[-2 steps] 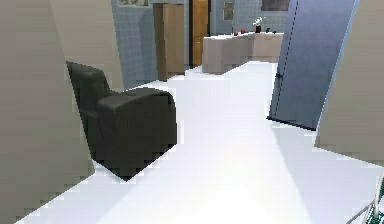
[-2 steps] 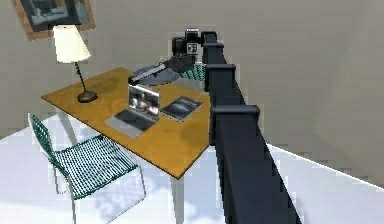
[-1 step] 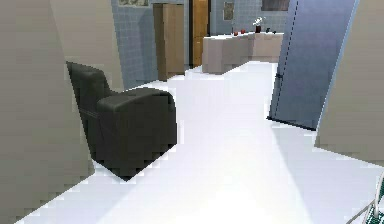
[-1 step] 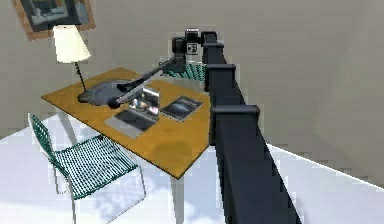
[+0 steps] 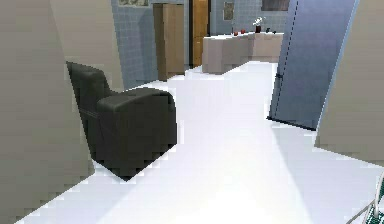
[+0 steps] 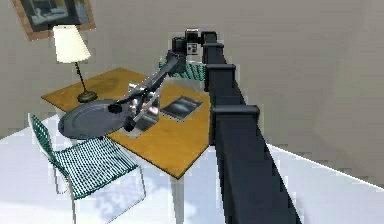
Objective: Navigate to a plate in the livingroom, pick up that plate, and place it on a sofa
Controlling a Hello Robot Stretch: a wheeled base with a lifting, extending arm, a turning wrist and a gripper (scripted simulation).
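Observation:
A dark grey round plate [image 6: 92, 119] hangs at the far end of my gripper [image 6: 128, 109], past the near left edge of a wooden table [image 6: 165, 135] and clear of its top, so the gripper holds the plate. The dark arm [image 6: 235, 130] rises from the arm side view's bottom edge and reaches out over the table. A black armchair [image 5: 125, 120] stands at the forward view's left, on pale floor.
On the table stand a lamp [image 6: 70, 48] and a flat dark item [image 6: 181, 108]. A green mesh chair [image 6: 88, 162] sits below the plate, with a framed picture [image 6: 55, 15] on the wall. Ahead, a pale passage leads to a far counter [image 5: 235, 50], past a blue-grey panel [image 5: 310, 60].

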